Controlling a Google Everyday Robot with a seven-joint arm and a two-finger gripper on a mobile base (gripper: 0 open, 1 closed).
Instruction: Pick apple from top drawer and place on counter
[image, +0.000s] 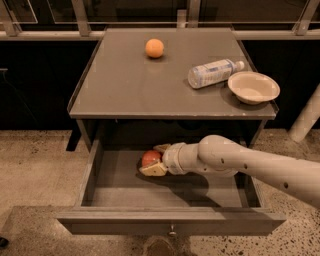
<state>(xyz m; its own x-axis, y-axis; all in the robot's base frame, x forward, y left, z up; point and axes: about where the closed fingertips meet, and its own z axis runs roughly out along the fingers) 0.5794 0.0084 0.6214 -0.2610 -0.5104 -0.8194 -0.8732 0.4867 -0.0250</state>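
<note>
Hand (154, 160) at the apple (149, 156) in the top drawer (125, 224), can't tell if it's gripping yet. I'd center it, squeeze gently, lift straight.

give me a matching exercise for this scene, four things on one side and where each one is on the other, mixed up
1. apple
2. orange fruit
3. bottle
4. bowl

a. lying on its side on the counter
b. upright at the counter's right edge
c. in the top drawer, at the gripper
d. toward the counter's back edge, alone

Pairs: 1-c, 2-d, 3-a, 4-b
</note>
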